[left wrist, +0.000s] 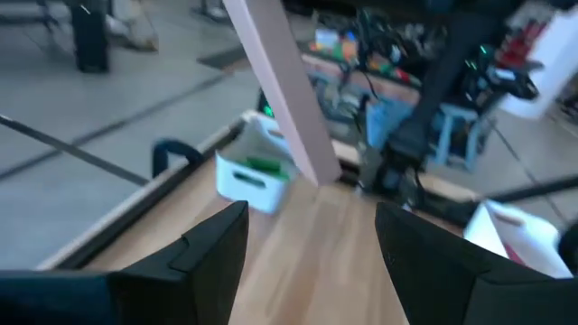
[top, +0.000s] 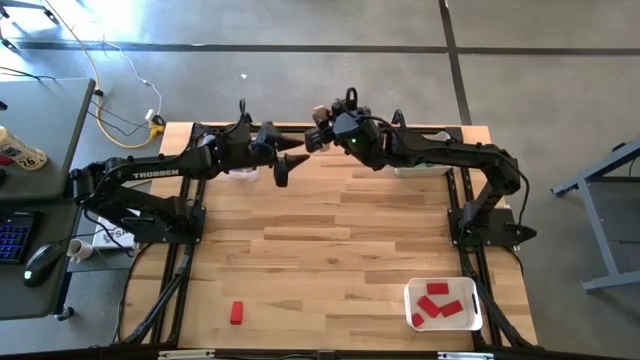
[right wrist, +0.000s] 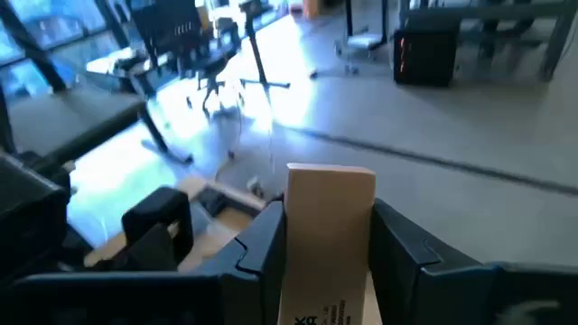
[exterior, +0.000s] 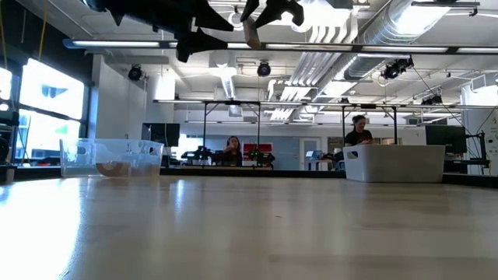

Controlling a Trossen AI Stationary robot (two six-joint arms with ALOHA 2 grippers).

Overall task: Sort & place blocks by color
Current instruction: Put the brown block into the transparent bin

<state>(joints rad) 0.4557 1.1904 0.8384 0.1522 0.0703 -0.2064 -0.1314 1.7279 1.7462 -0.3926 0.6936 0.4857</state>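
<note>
My right gripper hangs high over the far middle of the table, shut on a tan wooden bar. In the low view the bar sticks out below the dark fingers, far above the tabletop. My left gripper is open and empty, raised just to the left of the right one, with its fingertips toward it; its wrist view shows its spread fingers. One red block lies flat on the table near the near left edge. My right gripper pinches the tan bar between its two fingers, one on each long side. The bar's free end sticks out past the fingertips. The bar is lifted clear of the table.
A clear bin with tan pieces stands at the far left under the left arm. A white bin with green blocks stands at the far right. A bin of red blocks sits at the near right corner. People sit in the room beyond.
</note>
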